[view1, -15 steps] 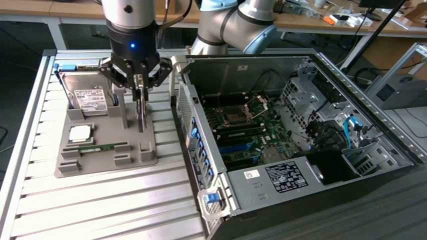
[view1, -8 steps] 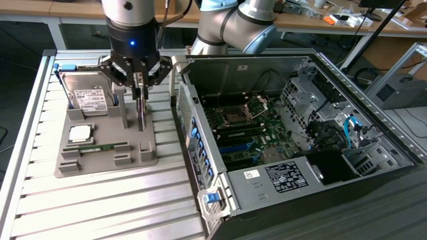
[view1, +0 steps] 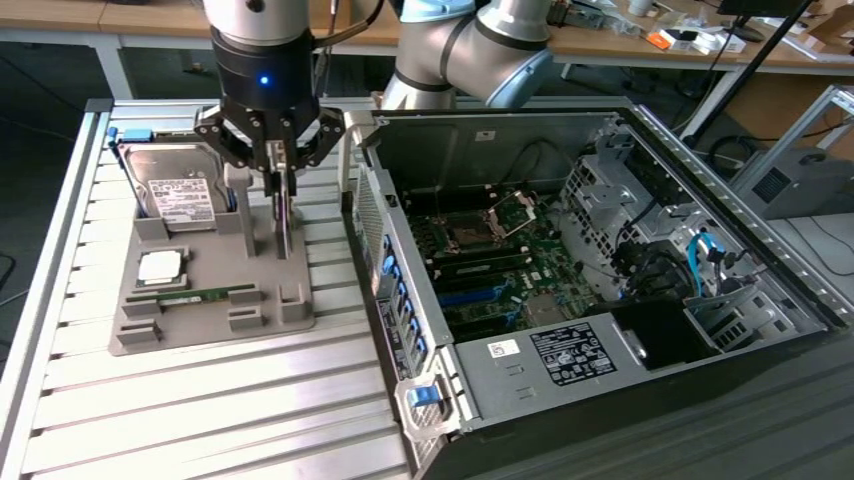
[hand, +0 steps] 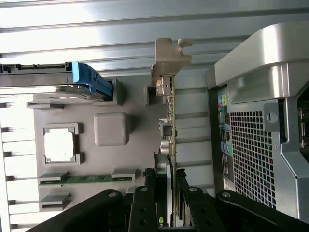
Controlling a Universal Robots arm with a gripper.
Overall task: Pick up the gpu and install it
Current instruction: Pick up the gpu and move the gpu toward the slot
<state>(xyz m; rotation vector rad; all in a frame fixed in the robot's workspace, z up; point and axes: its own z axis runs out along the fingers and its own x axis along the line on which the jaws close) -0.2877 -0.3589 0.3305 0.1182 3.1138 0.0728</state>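
The gripper (view1: 275, 185) hangs straight down over the grey parts holder (view1: 200, 325), its fingers (view1: 266, 172) straddling the top edge of the gpu (view1: 283, 225). The card stands upright and edge-on in a slot on the side of the holder nearest the open computer case (view1: 467, 150). Seen from the wrist, the gpu (hand: 170, 121) runs away from the gripper (hand: 167, 181) as a thin strip, with its silver bracket (hand: 169, 58) at the far end. One dark finger (hand: 155, 180) lies against each face of the card, so the jaws appear clamped on it, gripping near the end opposite the bracket. Whether the card's lower edge is seated in its slot or raised off it is hard to judge.

On the same holder (hand: 140, 145) are a hard drive (view1: 174, 185) with a white label and blue frame, propped up at the far end, a square CPU (view1: 160, 265) in its recess, and a green RAM stick (view1: 187, 296) standing on its long edge. The holder rests on a slatted aluminium table (view1: 200, 410). The case lies just beside it on the exterior view's right, its side panel off and the motherboard (view1: 494, 260) exposed.
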